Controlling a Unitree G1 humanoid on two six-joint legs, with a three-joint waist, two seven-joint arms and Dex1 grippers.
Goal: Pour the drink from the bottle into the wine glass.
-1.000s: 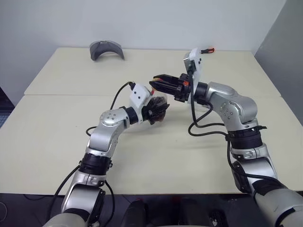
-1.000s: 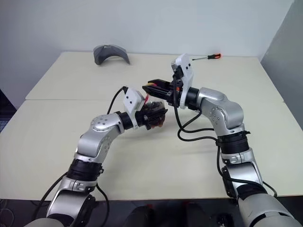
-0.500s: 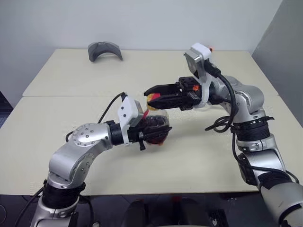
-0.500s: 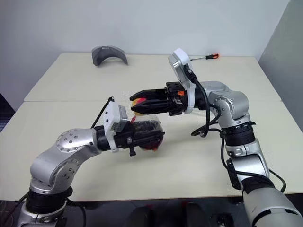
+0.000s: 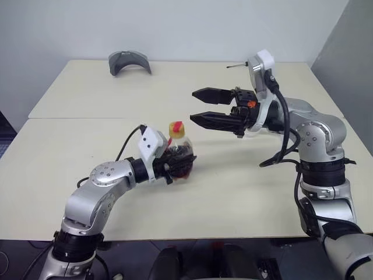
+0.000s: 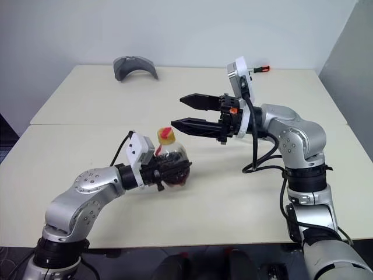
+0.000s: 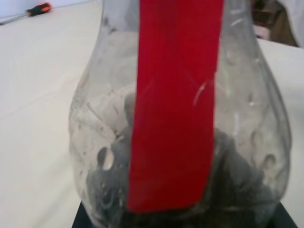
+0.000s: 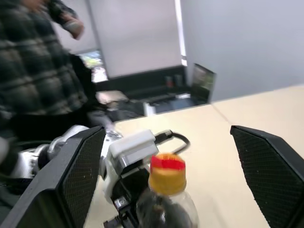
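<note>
Now the right gripper (image 5: 199,105), w/ jaws spread wide and empty, has let go of the yellow cap (image 5: 176,129), still on the bottle (image 5: 176,158) clamped upright in left gripper (image 5: 175,163), so uncapping remains undone.

Head stereo pair looks forward and down over both arms at the table (image 5: 233,192). Left wrist view sits right against the bottle (image 7: 180,123). Right wrist view faces the same bottle's yellow cap (image 8: 166,173) from farther off, toward a person (image 8: 38,61).
</note>
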